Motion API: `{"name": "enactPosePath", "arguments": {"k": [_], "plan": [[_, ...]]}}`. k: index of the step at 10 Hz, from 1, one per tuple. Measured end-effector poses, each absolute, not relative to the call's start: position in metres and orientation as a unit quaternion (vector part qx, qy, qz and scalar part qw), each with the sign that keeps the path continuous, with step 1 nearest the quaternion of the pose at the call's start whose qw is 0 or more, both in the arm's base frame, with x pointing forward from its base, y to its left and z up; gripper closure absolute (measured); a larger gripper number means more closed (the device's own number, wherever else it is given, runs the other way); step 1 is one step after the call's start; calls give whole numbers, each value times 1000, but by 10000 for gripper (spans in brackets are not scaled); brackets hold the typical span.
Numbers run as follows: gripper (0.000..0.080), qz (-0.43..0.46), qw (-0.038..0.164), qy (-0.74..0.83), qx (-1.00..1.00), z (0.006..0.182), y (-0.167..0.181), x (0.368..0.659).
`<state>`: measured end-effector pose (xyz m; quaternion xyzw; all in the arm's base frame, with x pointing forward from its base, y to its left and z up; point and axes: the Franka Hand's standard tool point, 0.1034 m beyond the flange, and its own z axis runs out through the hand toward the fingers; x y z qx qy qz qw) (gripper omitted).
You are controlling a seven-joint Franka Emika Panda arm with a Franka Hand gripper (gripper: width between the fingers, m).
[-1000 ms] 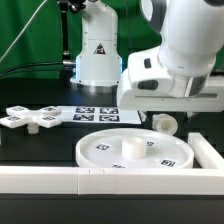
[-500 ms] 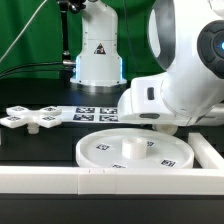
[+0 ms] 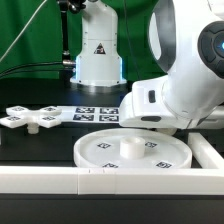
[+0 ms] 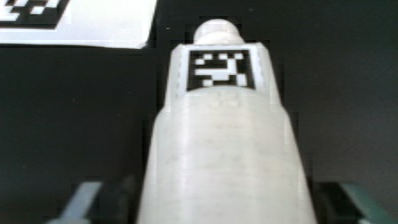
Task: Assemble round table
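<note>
Two kit parts show in the exterior view: the round disc (image 3: 135,150) near the border wall (image 3: 60,181), and the cross-shaped piece (image 3: 30,117) at the exterior view's left. In the wrist view the tagged post (image 4: 222,110) lies between the fingers (image 4: 103,203) of the gripper (image 4: 214,205), which sit close on both sides; whether they clamp it, I cannot tell.

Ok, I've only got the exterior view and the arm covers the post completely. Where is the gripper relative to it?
Observer: In the wrist view the gripper straddles the post, with one finger on each side.
Operator: Is it clamped on it?
Observer: The fingers show only at the picture's edge, close to the post's sides. I can't tell whether they press it.
Operator: Which side of the post faces the wrist camera?
Observer: A tagged one. Its square tag sits near the far end, facing the camera.
</note>
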<state>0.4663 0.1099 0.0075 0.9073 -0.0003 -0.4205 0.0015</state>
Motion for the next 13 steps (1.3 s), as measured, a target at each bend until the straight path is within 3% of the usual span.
{"name": "enactPosePath", "arguments": {"k": [4,5,9,10,13], "plan": [[392,-420,1,0,908,10,110,467],[392,-419,0,1,908,17,109,469],[391,-433,-12,23,901,83,96,478],[391,-435,-19,32,900,92,90,482],[390,-408,-23,35,912,89,88,491]]}}
